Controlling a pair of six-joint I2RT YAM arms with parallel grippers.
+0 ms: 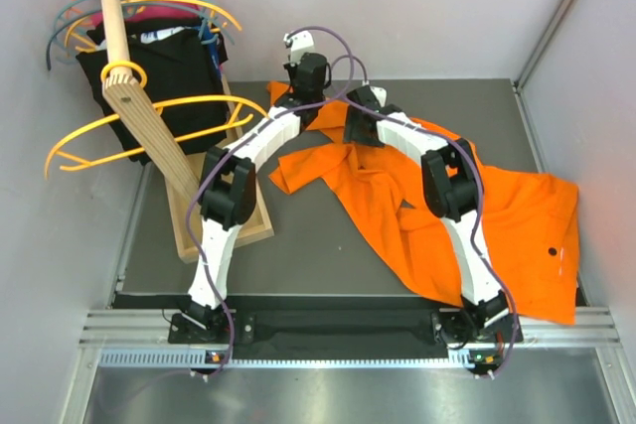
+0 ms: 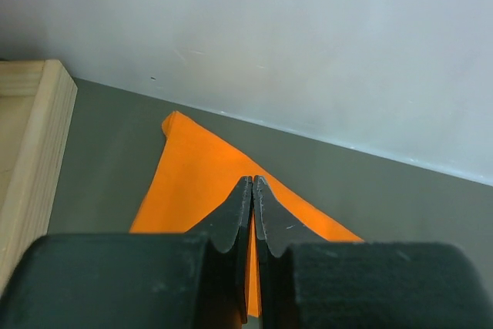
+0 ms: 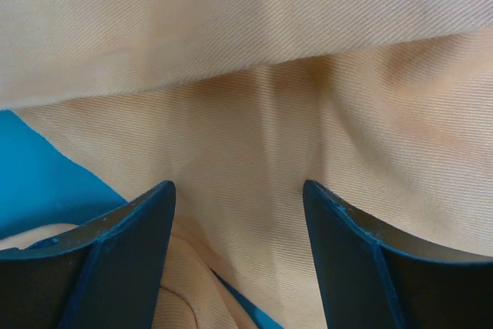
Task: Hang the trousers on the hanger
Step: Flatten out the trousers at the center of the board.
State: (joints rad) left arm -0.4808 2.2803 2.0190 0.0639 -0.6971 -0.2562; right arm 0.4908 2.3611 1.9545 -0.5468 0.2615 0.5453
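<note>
Likely the trousers (image 1: pixel 477 215) slip free on lifting — left jaws pressed together at their twelve-o'clock corner, hold on cloth unclear; right jaws spread — never reaching the hanger (image 1: pixel 199 99) at ten o'clock.

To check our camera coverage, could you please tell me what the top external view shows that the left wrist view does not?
Top external only: the hanger, black garments, both arms and the trousers' whole spread. Left wrist only: the left hand pinched shut above the trousers. Both: orange cloth, the wooden base and the grey table.
</note>
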